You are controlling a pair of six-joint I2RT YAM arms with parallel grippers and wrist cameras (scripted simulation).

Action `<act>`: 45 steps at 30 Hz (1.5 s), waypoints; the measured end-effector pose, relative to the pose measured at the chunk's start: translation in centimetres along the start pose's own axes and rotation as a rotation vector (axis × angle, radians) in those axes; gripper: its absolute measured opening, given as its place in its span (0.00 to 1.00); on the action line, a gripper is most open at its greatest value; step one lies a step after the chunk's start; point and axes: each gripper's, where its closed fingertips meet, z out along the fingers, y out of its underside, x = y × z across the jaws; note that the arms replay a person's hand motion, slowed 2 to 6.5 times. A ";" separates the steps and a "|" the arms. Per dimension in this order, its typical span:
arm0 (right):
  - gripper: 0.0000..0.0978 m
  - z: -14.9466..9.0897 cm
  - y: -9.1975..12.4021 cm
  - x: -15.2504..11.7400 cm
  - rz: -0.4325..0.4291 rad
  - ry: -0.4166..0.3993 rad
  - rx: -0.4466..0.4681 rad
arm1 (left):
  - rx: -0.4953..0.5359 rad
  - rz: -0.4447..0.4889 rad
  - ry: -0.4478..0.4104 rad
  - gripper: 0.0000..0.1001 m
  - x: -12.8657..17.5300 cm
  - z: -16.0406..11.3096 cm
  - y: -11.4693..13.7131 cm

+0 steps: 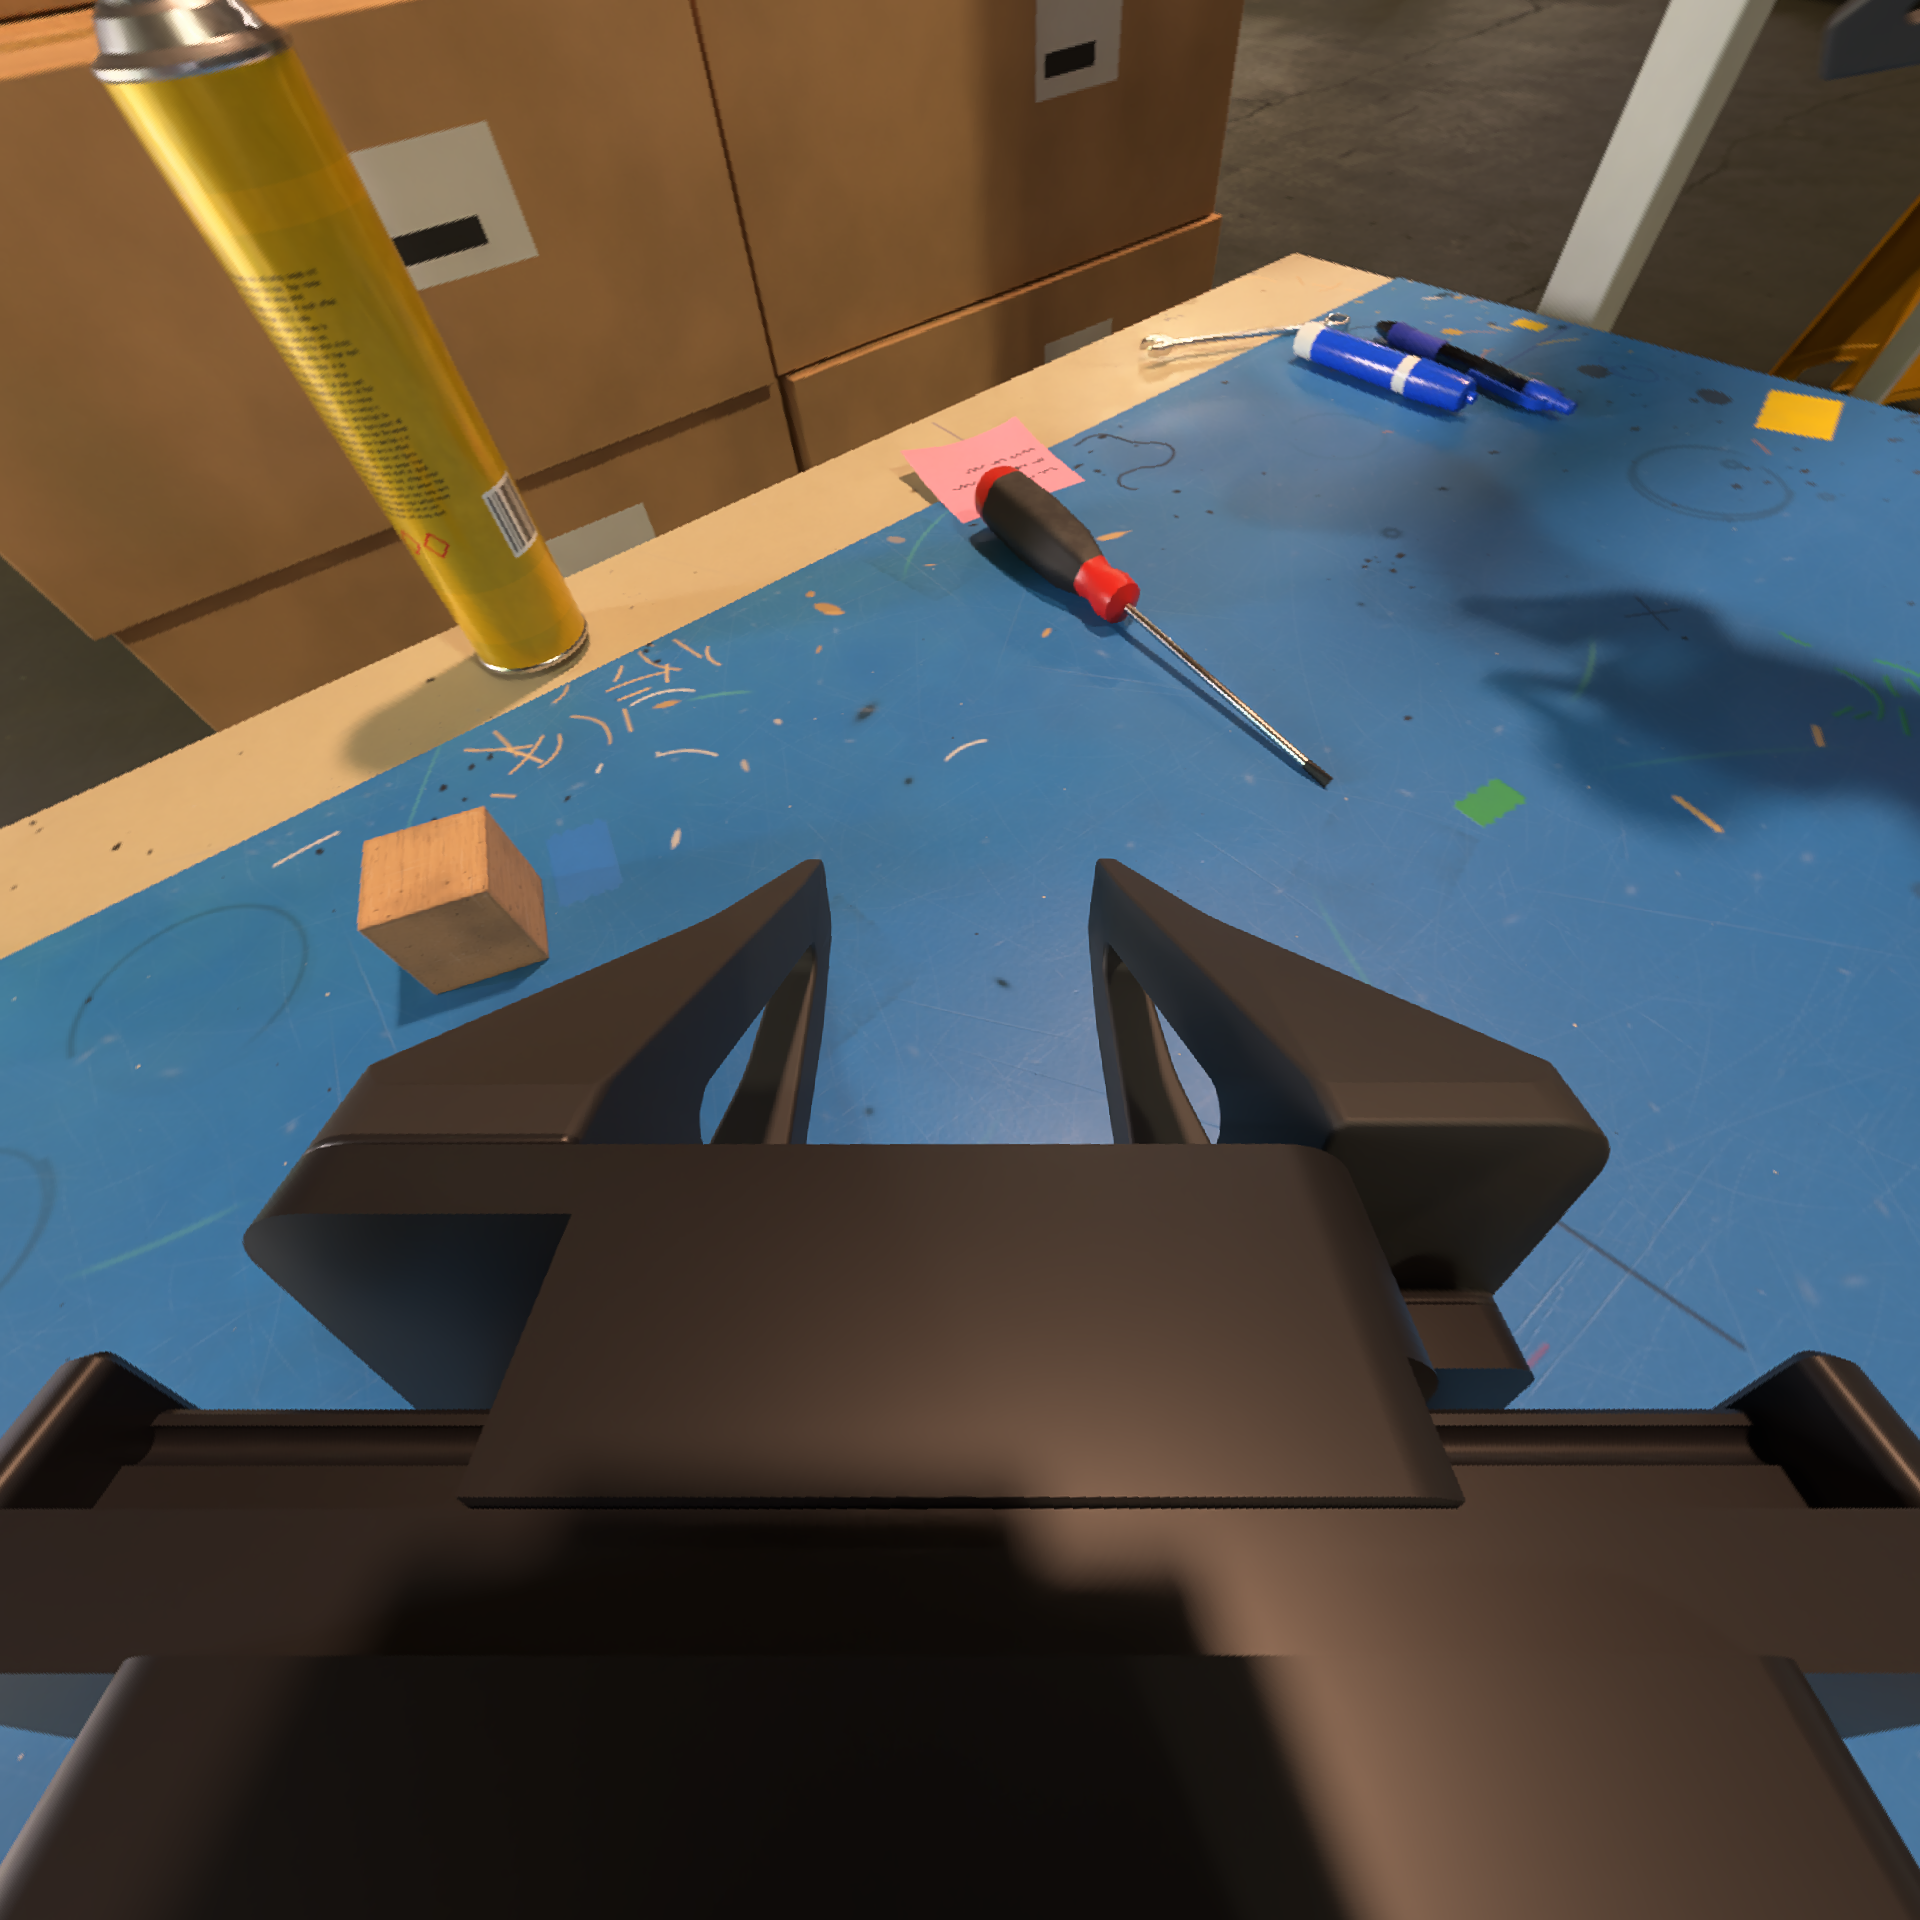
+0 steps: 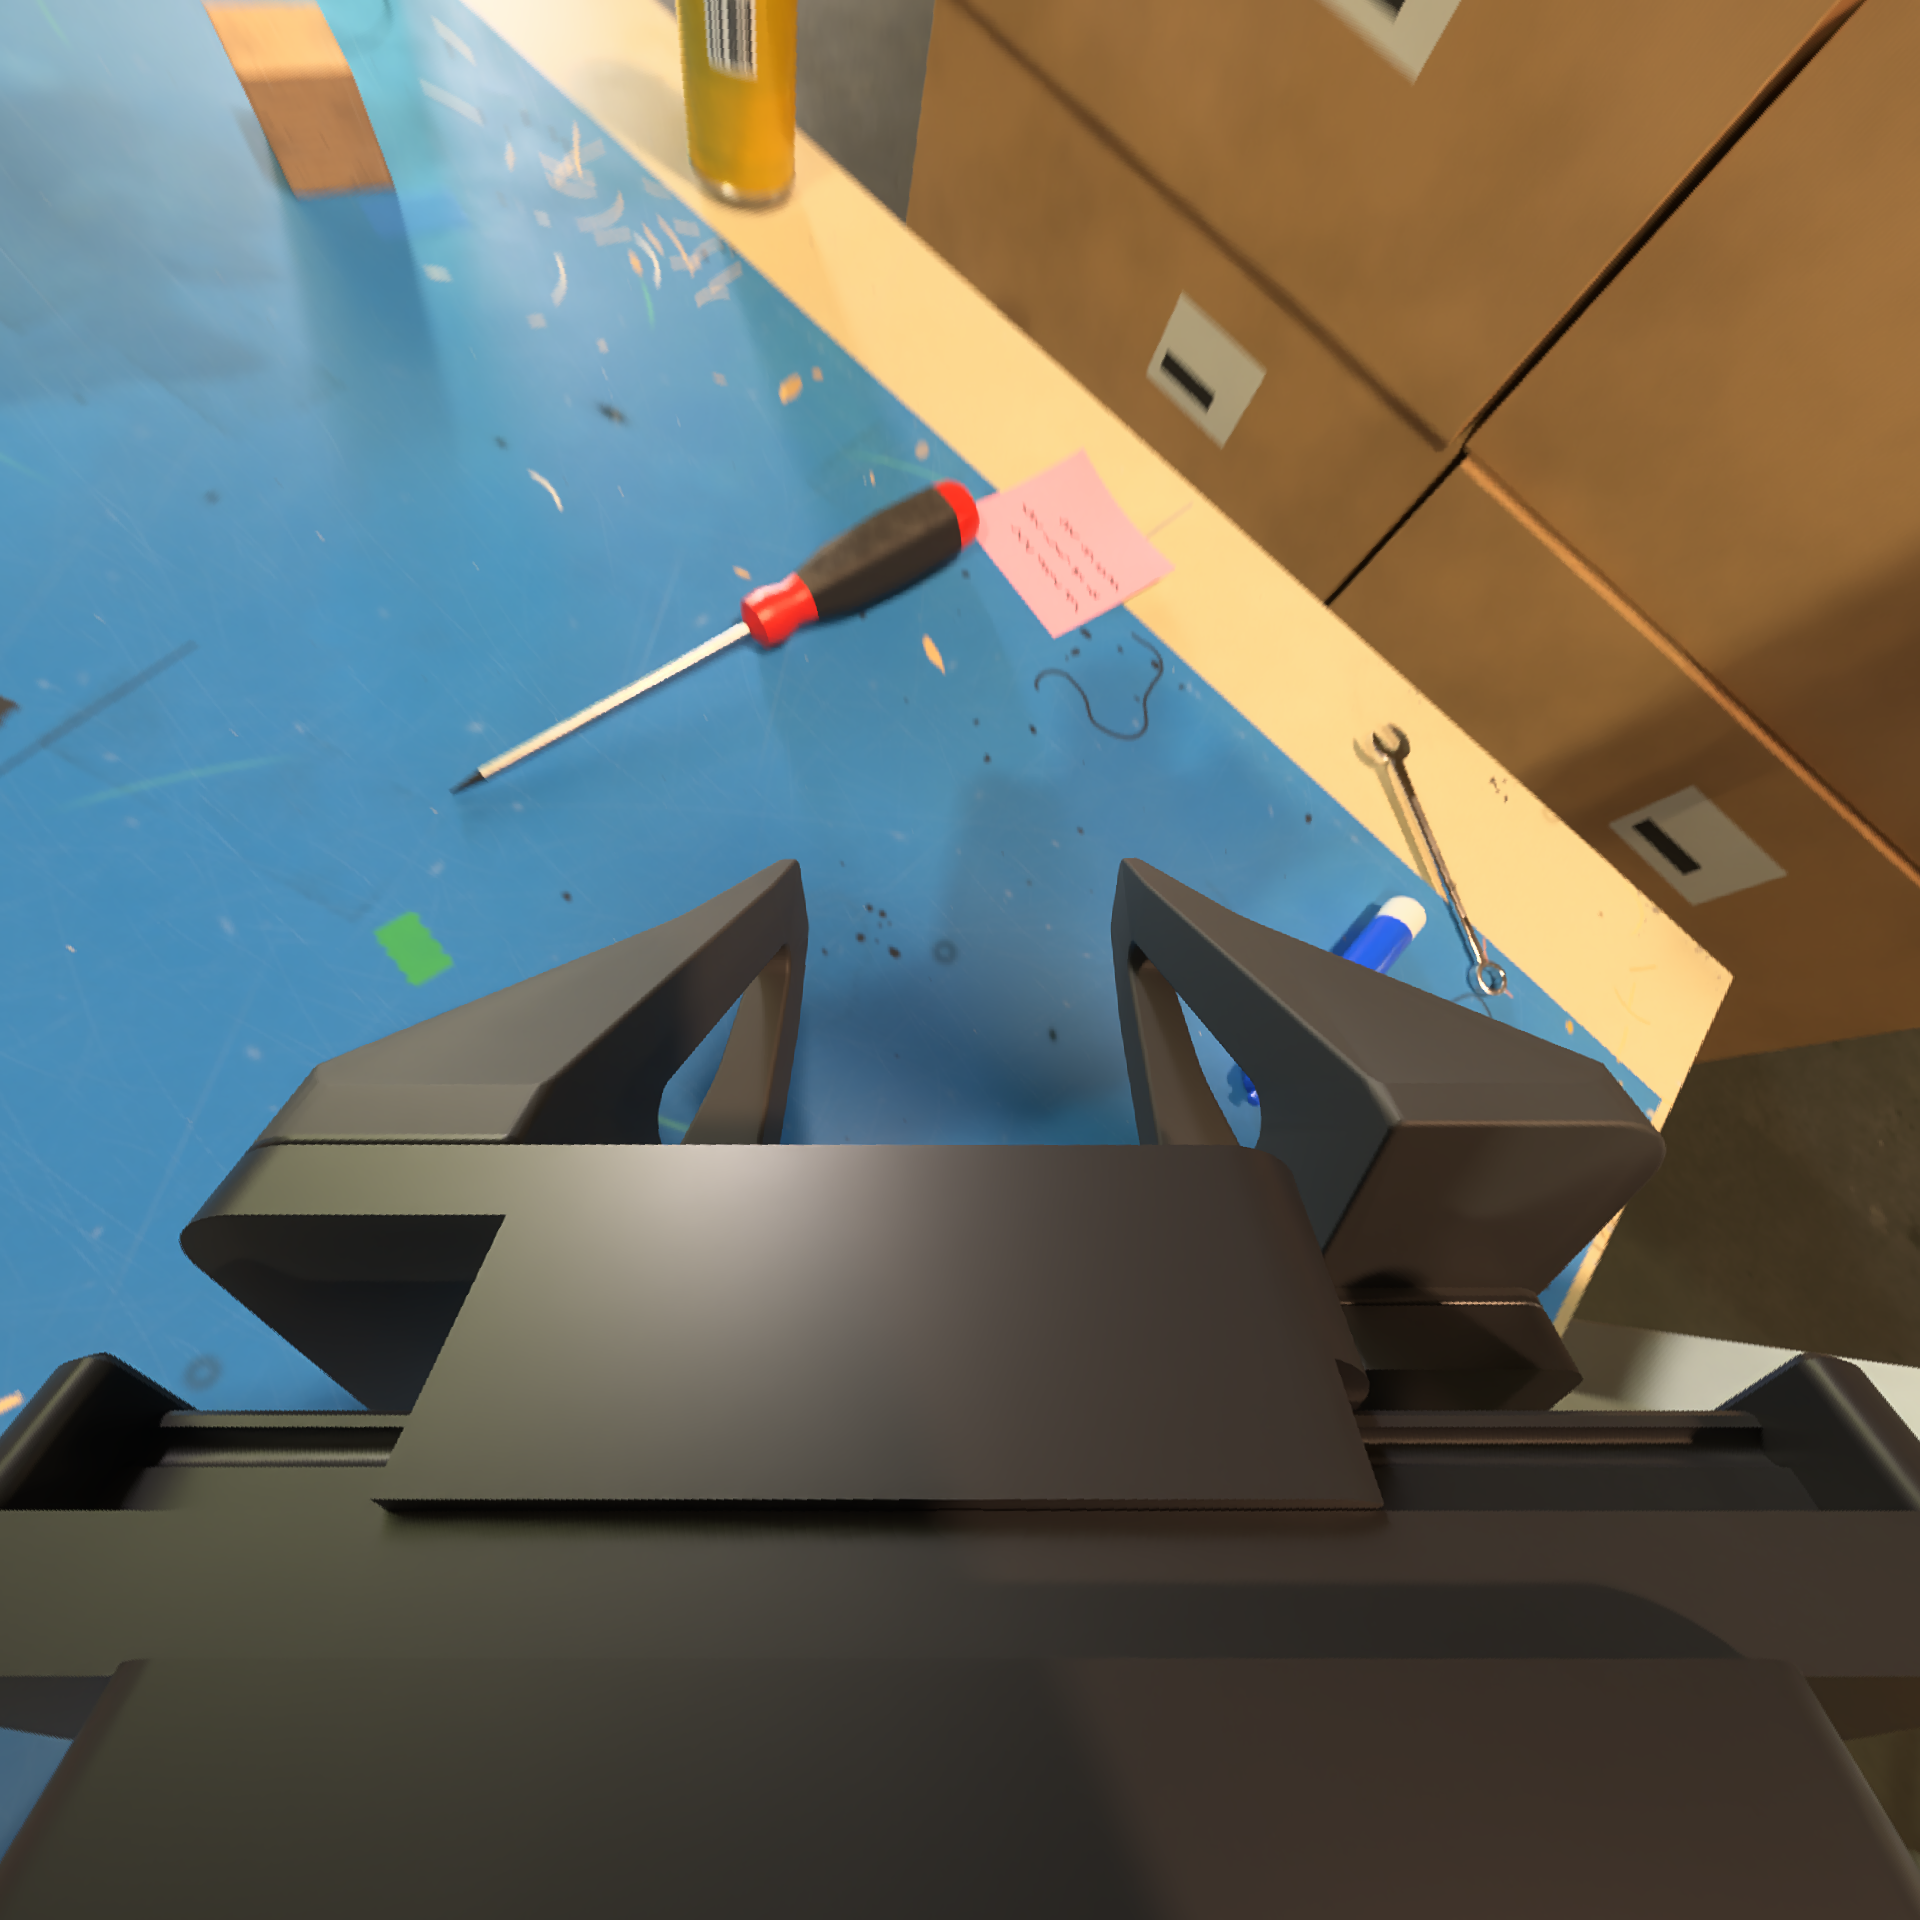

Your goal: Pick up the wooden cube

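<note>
Sitting near the yellow spray can [image 1: 343,343], the wooden cube [image 1: 452,899] looks light and hard; the empty, spread-apart left gripper [image 1: 958,904] should pinch its flat sides.

Cut off by frame edges: yellow spray can [image 1: 343,353], its silver top clipped at the upper edge of the left wrist view and only its lower end [image 2: 740,99] kept in the right wrist view; wooden cube [image 2: 301,99], blurred there and cropped at the top; cardboard boxes [image 1: 623,260], running out of both views. Partly hidden: blue marker [image 2: 1380,930], only its white-capped end clear of the right gripper's finger [image 2: 1247,997], with a sliver seen through the finger's opening. Too small to make out: the writing on the pink sticky note [image 1: 997,468].
</note>
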 end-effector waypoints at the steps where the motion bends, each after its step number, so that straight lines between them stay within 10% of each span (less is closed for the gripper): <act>1: 0.51 -0.3 -0.3 -0.3 0.005 0.005 0.033 | 0.000 -0.008 -0.008 0.43 -0.2 0.0 0.0; 16: 0.48 -7.9 -3.6 -7.2 0.115 0.039 0.422 | 0.073 -0.174 -0.209 0.47 -5.3 -2.9 -1.5; 30: 0.51 -11.0 -6.2 -8.6 0.124 0.036 0.481 | 0.113 -0.243 -0.288 0.55 -8.7 -5.2 -2.6; 45: 0.48 -11.2 -5.6 -10.5 0.128 -0.042 0.522 | -0.198 -0.119 -0.245 0.66 -12.0 -0.8 -1.7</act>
